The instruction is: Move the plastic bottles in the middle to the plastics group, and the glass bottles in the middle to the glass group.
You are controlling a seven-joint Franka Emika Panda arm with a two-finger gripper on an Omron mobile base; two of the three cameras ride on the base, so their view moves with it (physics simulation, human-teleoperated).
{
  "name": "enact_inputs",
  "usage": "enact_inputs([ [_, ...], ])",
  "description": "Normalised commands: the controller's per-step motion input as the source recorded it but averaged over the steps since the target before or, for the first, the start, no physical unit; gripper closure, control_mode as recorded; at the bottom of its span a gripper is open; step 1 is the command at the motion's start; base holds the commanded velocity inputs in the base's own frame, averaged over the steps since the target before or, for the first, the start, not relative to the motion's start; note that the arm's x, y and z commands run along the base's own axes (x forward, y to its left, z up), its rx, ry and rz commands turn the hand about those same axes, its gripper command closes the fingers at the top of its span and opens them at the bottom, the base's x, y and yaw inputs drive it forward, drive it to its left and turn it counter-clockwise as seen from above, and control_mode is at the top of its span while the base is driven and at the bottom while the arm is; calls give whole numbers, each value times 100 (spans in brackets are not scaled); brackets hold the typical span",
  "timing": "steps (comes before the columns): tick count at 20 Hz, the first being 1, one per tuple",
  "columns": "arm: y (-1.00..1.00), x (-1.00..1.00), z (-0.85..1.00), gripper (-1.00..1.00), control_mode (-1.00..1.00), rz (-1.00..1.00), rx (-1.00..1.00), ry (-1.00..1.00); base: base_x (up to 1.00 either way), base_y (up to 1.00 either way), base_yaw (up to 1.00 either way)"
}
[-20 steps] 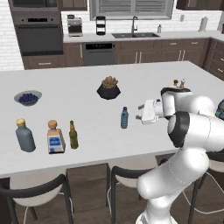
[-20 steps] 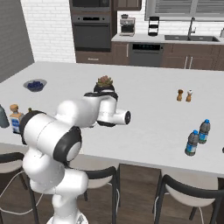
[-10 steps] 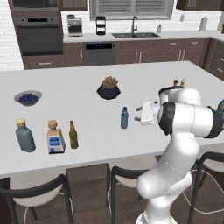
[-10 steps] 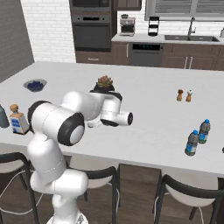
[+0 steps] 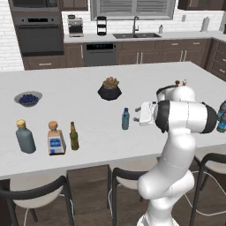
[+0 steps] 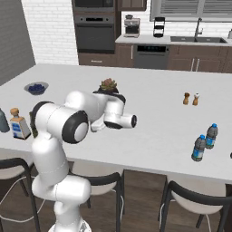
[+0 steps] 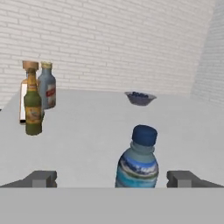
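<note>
While level above counter [image 5: 88, 110], gripper [image 7: 112, 178] wide, fingertips flanking water bottle [image 7: 138, 159]

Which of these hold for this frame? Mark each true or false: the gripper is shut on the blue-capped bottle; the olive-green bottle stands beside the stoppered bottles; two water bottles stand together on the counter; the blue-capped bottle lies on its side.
1. The gripper is shut on the water bottle. False: its jaws stand open, one on each side of the bottle.
2. The olive-green bottle stands beside the clear stoppered bottle. True.
3. Two plastic bottles stand together on the counter. True.
4. The water bottle lies on its side. False: it stands upright.
</note>
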Motion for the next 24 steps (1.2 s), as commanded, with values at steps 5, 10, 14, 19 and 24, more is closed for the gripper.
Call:
enact_inputs([
  [5, 0, 29, -10, -100, -100, 0, -10, 0, 0, 0, 0],
  [10, 1, 14, -15, -100, -100, 0, -8, 0, 0, 0, 0],
  [14, 2, 14, -19, -100, -100, 0, -7, 0, 0, 0, 0],
  [19, 0, -1, -2, -100, -100, 0, 0, 0, 0, 0, 0],
  [24, 0, -6, 0, -100, -100, 0, 0, 0, 0, 0, 0],
])
